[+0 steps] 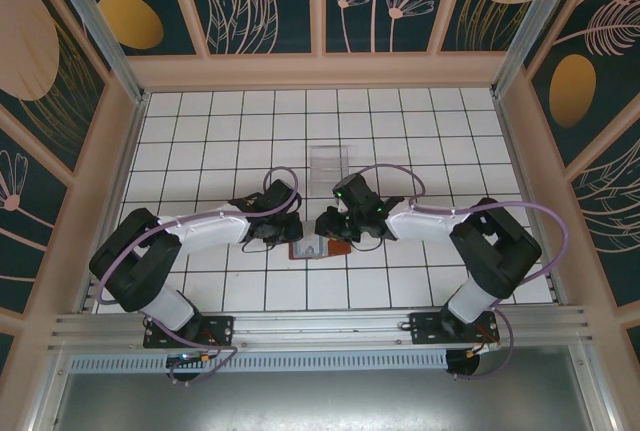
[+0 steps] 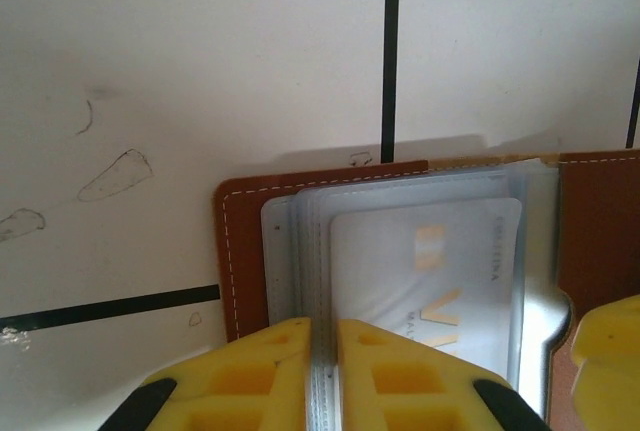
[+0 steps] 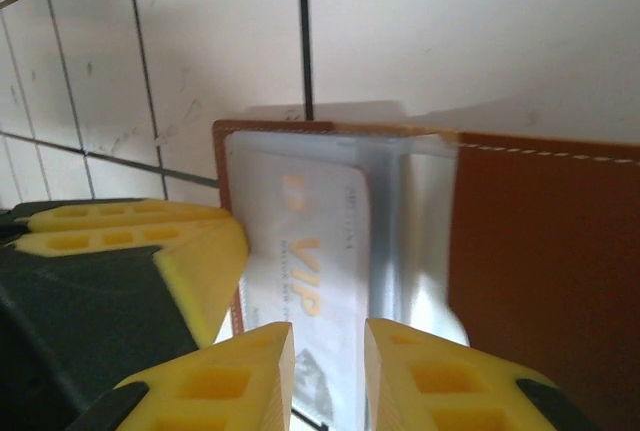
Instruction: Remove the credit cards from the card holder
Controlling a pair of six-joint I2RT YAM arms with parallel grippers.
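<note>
1. In the top view the card holder point(image 1: 298, 250) lies open on the white tiled table point(image 1: 200, 131) near its middle. It is at 6 o'clock from the clear stand point(image 1: 328, 164) and apart from it.
2. The left gripper point(image 1: 293, 231) reaches the holder from 9 o'clock and the right gripper point(image 1: 328, 229) from 3 o'clock. Their tips are close together above it.
3. In the left wrist view the left gripper's yellow fingers point(image 2: 250, 371) are close together. They are over the credit cards point(image 2: 420, 261) at the stack's 6 o'clock side.
4. The cards lie fanned inside the holder. The top one is pale with faded gold lettering. Stitched brown leather borders the stack at 9 and 12 o'clock.
5. In the right wrist view the right gripper's fingers point(image 3: 420, 376) stand a little apart over the holder. The top card's face, lettered "VIP", shows in the gap. I cannot tell whether they touch it.
6. There, a yellow finger of the left gripper sits at 9 o'clock, and the holder's brown flap lies at 3 o'clock.
</note>
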